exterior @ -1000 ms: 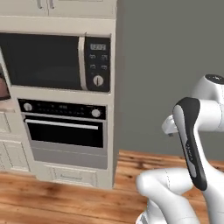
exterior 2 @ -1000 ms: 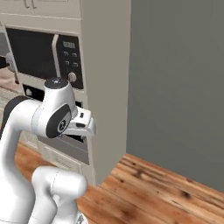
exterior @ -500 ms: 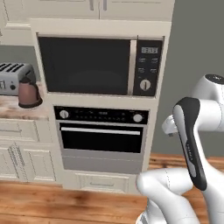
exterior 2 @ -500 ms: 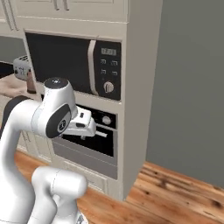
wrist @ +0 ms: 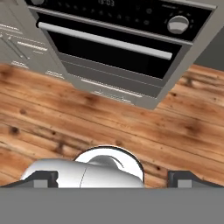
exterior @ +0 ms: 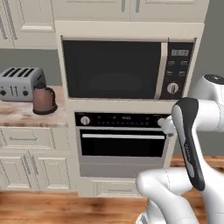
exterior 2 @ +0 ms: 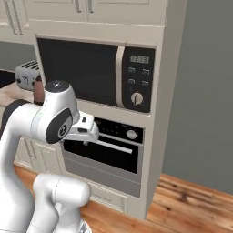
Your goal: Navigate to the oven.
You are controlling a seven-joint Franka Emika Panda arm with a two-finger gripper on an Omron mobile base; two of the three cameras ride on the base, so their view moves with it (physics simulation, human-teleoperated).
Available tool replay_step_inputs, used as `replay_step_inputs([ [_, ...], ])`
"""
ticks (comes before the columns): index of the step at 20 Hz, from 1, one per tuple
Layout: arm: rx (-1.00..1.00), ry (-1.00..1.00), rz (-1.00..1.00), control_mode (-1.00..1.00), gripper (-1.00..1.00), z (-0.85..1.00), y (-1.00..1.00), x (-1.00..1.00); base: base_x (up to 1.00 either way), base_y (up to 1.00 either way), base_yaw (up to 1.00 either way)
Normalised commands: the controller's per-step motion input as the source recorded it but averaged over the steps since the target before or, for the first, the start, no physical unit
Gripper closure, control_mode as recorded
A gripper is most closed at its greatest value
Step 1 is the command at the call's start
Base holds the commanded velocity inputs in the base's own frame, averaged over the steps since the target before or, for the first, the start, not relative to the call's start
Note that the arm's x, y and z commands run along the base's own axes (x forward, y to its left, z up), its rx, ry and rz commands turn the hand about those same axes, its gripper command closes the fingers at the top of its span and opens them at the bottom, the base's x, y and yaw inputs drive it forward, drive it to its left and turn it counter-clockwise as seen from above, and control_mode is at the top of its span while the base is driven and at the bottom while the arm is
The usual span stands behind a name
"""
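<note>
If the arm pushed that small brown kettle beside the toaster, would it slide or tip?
The kettle looks squat, wider at its base than its top, so it would probably slide rather than tip. It sits on the smooth counter near the front edge, so a forward push might send it off. The toaster beside it would likely block a leftward push.

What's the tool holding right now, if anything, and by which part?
Nothing. In the hand view the tool has its fingertips wide apart over the arm's own white base, with the oven ahead, untouched.
</note>
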Motion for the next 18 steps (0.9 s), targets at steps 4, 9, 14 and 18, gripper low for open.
replay_step_inputs([
  [4, 0.00, 0.00, 0.00, 1.00, -1.00, 0.00, 0.00, 0.00, 0.57, 0.31, -0.17],
  [9, 0.00, 0.00, 0.00, 1.00, -1.00, 0.00, 0.00, 0.00, 0.60, 0.40, -0.18],
  [14, 0.00, 0.00, 0.00, 1.00, -1.00, 0.00, 0.00, 0.00, 0.52, 0.40, -0.18],
  [18, 0.00, 0.00, 0.00, 1.00, -1.00, 0.00, 0.00, 0.00, 0.52, 0.24, -0.16],
])
